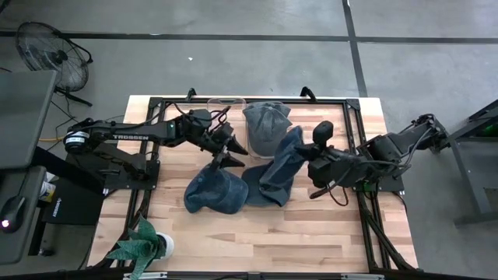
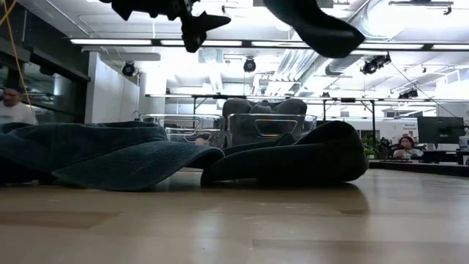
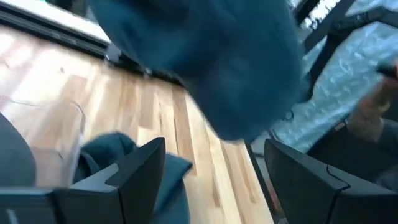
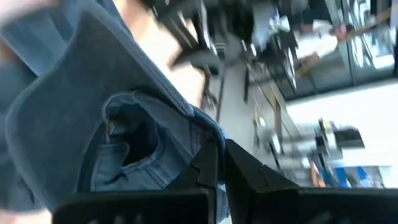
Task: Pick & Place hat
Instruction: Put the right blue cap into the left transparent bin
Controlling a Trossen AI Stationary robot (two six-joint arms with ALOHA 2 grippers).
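Note:
Several blue denim hats are here. One grey-blue hat sits in a clear bin at the table's far edge. A dark blue hat lies flat on the table, and another lies beside it. My right gripper is shut on a further hat, which shows lifted at the top of the low view. My left gripper is open and hovers above the table between the bin and the lying hat, touching nothing. My right gripper pinches the lifted hat between its two fingers at the edge of its opening, coming level from the table's right. The hat's hollow inside faces the wrist camera. The hat is clear of the table and droops away from the fingers.
A small potted plant stands at the near left corner. Black frame rails run around the work area. Bare wood lies along the near edge. A floor fan stands beyond the table. People sit in the room behind.

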